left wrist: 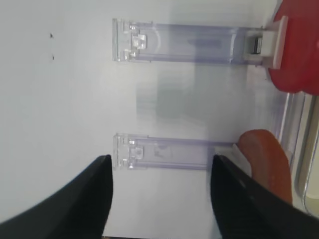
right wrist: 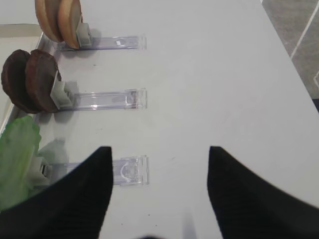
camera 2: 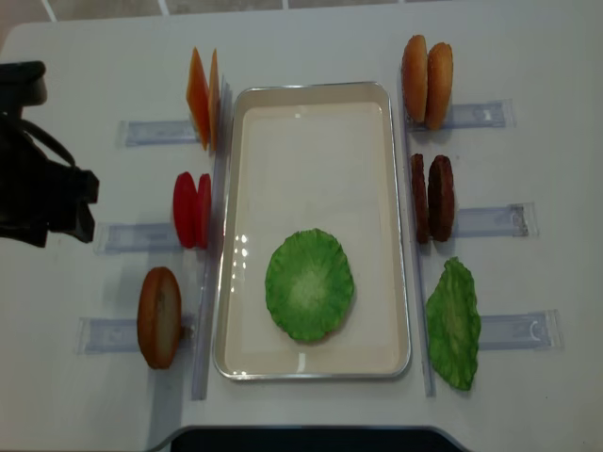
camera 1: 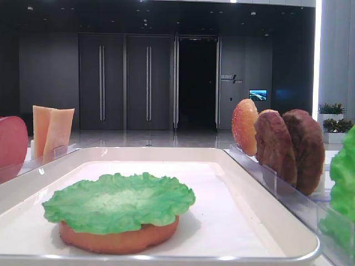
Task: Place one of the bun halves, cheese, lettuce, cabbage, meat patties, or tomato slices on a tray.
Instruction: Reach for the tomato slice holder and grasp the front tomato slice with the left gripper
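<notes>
On the white tray (camera 2: 311, 151) a green lettuce (camera 2: 309, 285) leaf lies flat over a bun half (camera 1: 119, 238). Left of the tray stand cheese (camera 2: 203, 97), tomato slices (camera 2: 191, 209) and another bun half (camera 2: 159, 316). On the right stand two bun halves (camera 2: 426, 81), meat patties (camera 2: 431, 198) and a second lettuce leaf (camera 2: 454, 323). My left gripper (left wrist: 159, 199) is open and empty over the table, left of the tomato slices (left wrist: 299, 50) and bun half (left wrist: 266, 159). My right gripper (right wrist: 159, 191) is open and empty, right of the patties (right wrist: 30, 82). No cabbage is in view.
Clear plastic holder racks (camera 2: 490, 221) extend outward from each standing item on both sides. The left arm (camera 2: 42, 198) hangs over the table's left edge. A dark edge (camera 2: 301, 438) borders the table's front.
</notes>
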